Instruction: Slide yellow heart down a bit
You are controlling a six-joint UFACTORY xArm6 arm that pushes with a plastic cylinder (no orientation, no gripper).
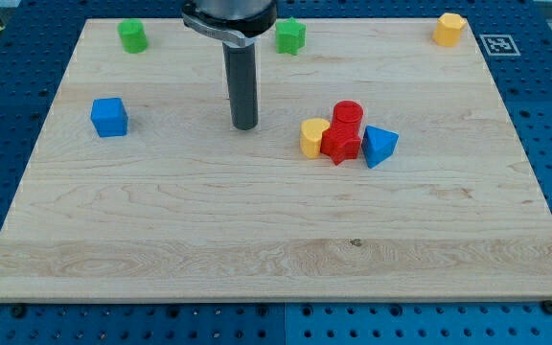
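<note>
Holding my tip (245, 126) free, touching no block, left of the yellow heart (313, 137), since pushing it down likely needs a start above.

You have a pale wooden board (257, 240) with fine straight grain, set on a blue perforated surface (8, 105) carrying a black-and-white marker tag (499, 44) at the view's top right. On it you see a green cylinder (133, 36), a green star (290, 36), a yellow-orange hexagonal block (448, 30), a blue cube (109, 117), a yellow heart (312, 137), a red cylinder (348, 113), a red star (340, 144) and a blue triangular block (379, 147). Your rod is dark grey down to my tip (245, 126).
</note>
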